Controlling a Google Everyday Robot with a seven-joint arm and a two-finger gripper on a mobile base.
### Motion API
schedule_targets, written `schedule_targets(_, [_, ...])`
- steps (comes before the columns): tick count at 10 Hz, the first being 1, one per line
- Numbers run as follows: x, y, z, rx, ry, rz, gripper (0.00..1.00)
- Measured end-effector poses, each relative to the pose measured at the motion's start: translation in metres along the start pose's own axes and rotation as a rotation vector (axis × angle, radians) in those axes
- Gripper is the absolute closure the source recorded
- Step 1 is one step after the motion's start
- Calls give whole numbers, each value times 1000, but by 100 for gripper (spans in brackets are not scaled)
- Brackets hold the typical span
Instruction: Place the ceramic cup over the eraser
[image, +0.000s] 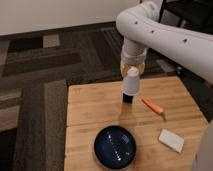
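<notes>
The ceramic cup (131, 82) is a small white tapered cup, turned narrow end up, just left of the table's middle. My gripper (132, 68) comes down from the big white arm and is shut on the cup's top. Directly under the cup's rim stands the eraser (128, 98), a small black block. Its lower part shows below the cup; its top is hidden by the cup. I cannot tell whether the cup touches the eraser.
The wooden table (90, 115) carries a wide dark blue bowl (115, 146) near the front edge, a thin orange stick (152, 105) right of the eraser, and a flat white pad (171, 140) at the front right. Patterned carpet lies beyond the table.
</notes>
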Motion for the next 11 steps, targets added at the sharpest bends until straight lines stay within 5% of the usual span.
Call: schedule_targets(11, [6, -9, 35, -47, 37, -10, 100])
